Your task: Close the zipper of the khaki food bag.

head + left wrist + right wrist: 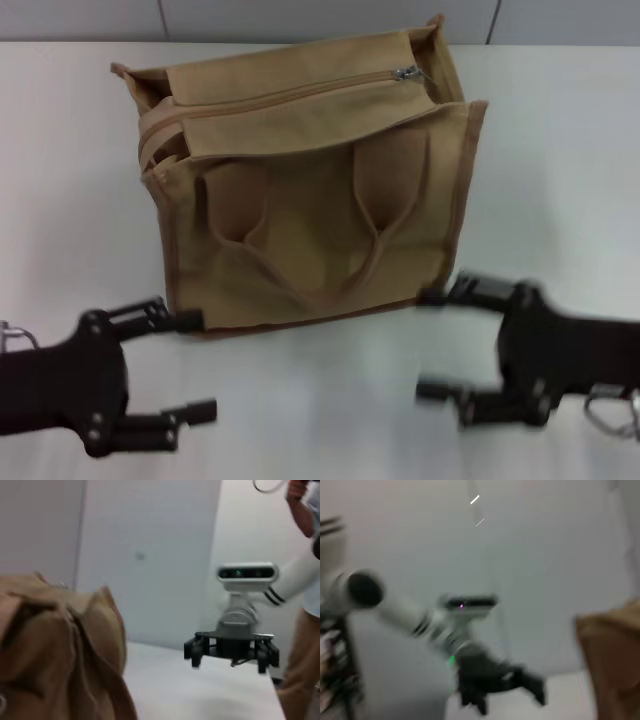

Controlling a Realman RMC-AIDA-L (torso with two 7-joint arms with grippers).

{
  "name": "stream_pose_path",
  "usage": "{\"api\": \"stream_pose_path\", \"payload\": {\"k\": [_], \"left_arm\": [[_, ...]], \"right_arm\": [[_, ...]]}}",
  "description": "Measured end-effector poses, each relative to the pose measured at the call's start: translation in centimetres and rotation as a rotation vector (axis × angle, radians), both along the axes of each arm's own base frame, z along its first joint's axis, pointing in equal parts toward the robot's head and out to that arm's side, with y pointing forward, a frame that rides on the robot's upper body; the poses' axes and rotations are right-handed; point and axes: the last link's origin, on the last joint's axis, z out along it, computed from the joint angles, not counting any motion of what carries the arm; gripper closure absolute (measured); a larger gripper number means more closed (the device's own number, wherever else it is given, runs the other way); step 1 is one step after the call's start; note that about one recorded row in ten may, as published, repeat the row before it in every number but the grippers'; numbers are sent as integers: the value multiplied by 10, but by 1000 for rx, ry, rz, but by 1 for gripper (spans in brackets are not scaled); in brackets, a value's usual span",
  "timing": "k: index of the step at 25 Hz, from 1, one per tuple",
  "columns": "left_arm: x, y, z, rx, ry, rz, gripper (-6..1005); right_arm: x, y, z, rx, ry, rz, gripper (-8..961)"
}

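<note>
The khaki food bag (310, 230) stands upright in the middle of the white table, its handles hanging down the front. The zipper (290, 95) runs across its top panel, with the silver slider (408, 73) at the right end. The bag's left end gapes a little. My left gripper (192, 365) is open and empty, low in front of the bag's left corner. My right gripper (430, 343) is open and empty, in front of the right corner. The left wrist view shows the bag (60, 655) and the right gripper (228, 657). The right wrist view shows the left gripper (504, 695) and the bag's edge (615, 655).
The white table (560, 180) extends on both sides of the bag, with a pale wall behind it. A person (305, 590) stands beyond the table's end in the left wrist view.
</note>
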Motion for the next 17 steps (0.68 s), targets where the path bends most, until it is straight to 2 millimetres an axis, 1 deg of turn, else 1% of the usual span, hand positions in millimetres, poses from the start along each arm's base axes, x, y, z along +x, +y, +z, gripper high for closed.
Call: {"api": "stream_pose_path", "payload": {"k": [5, 17], "left_arm": [[4, 3, -6, -25, 10, -21, 165], [3, 4, -9, -33, 30, -24, 165]], "right_arm": [[-4, 4, -9, -26, -47, 35, 147], [-2, 8, -13, -9, -76, 16, 147]]}}
